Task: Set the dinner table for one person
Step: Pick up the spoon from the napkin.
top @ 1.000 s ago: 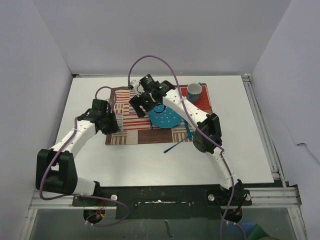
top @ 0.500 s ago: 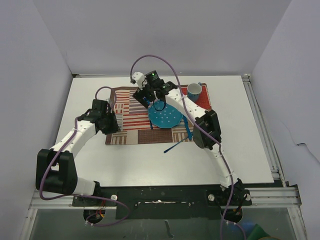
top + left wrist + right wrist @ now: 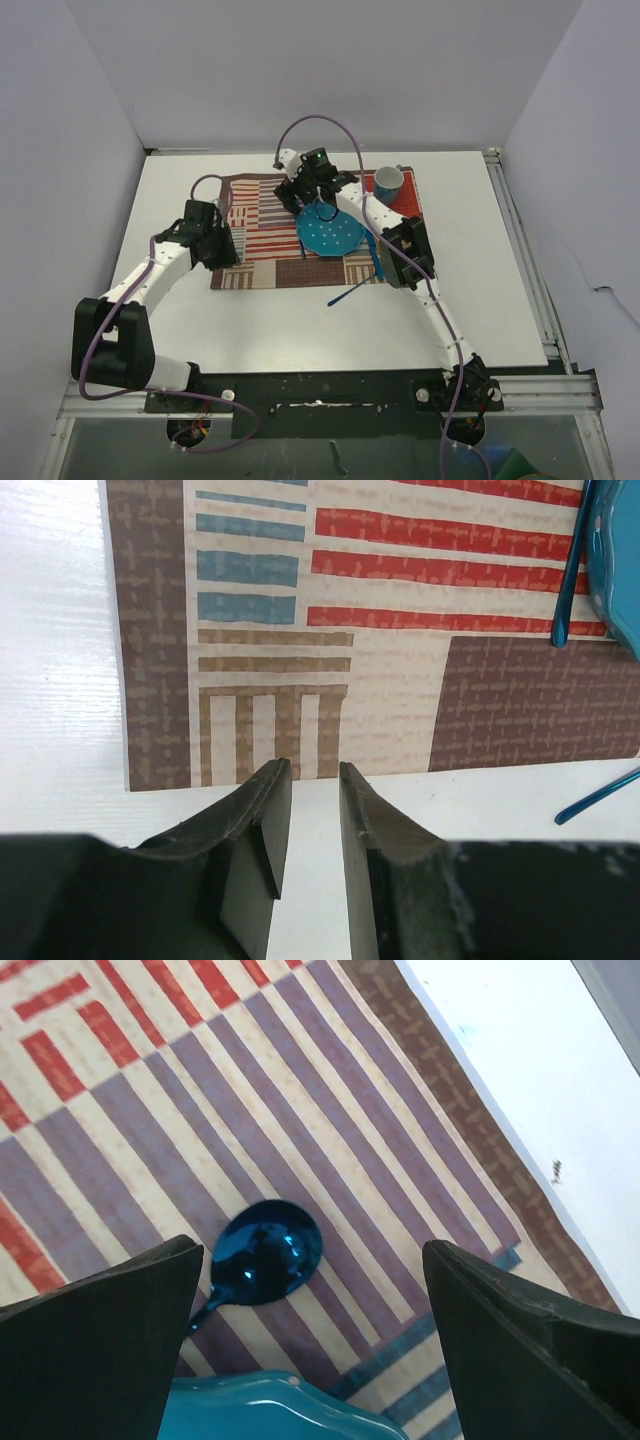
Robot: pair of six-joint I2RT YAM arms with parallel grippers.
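Two grippers work over one white table (image 3: 300, 330), which underlies everything. Left gripper (image 3: 310, 770): fingers narrowly parted, empty, at the near edge of the mat (image 3: 380, 700). Right gripper (image 3: 310, 1250): fingers wide, empty, straddling the spoon (image 3: 262, 1252) beside the plate (image 3: 325, 240). Likely best: lift straight, nudging neither.

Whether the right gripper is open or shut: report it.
Open. The right gripper has its fingers wide apart, nothing between them; the blue spoon lies free on the mat.
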